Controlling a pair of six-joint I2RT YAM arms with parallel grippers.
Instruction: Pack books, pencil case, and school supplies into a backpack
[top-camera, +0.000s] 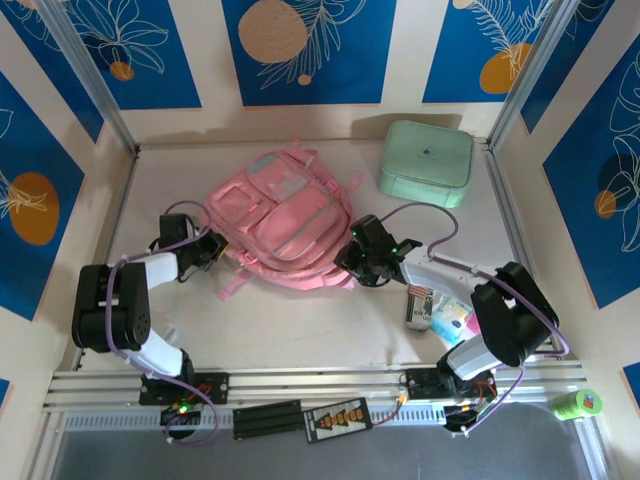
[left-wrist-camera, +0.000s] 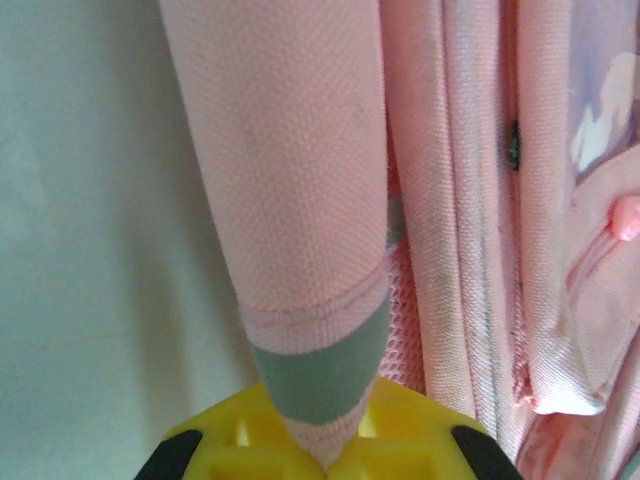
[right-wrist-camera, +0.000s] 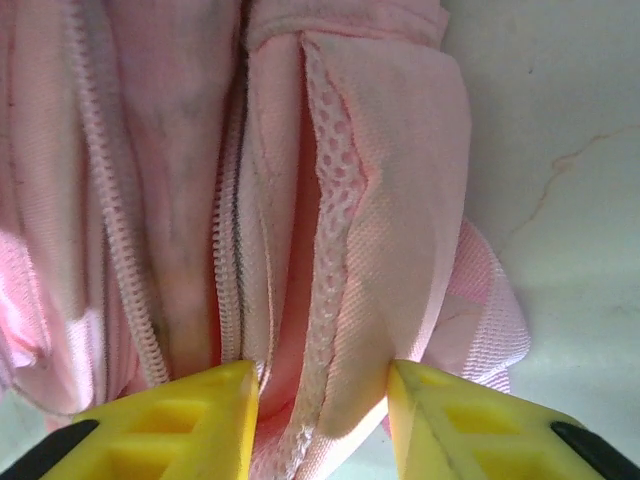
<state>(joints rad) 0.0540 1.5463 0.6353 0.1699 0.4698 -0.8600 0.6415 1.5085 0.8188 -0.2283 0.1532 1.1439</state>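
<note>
Cream walls hung with blue leaf-print panels close in a pale surface (top-camera: 300, 330), and the backpack (top-camera: 282, 222) lies flat near its middle, slightly toward the back. It is soft light-pink fabric, front pockets facing up, with paler, shiny panels on the pocket flaps and loose straps trailing off its near edge. A mint-green box (top-camera: 426, 162) with rounded corners sits well apart, toward the back right corner.

Your left end effector (top-camera: 212, 247) is at the backpack's left side. On the left wrist camera, its yellow fingers (left-wrist-camera: 400, 440) are clenched on a strap (left-wrist-camera: 300, 200). The strap is woven pink with a grey band and a line of stitching just above the grip, and it rises away over the bare surface. Beside it you can see folded pink cloth and a zipper line on the backpack's side.

Your right end effector (top-camera: 358, 262) is pressed up to the backpack's near right corner. On the right wrist camera its fingers (right-wrist-camera: 170, 425) stand part open, with the bag's edge lying between them: a pink mesh trim (right-wrist-camera: 325, 230) along a pocket opening, and two zipper tracks (right-wrist-camera: 120, 220) running beside it. The cloth there looks a little grubby.

Near the right arm lie a couple of small packets (top-camera: 420, 305), too small to identify, and a green tape roll (top-camera: 577, 404) sits at the near right edge.
</note>
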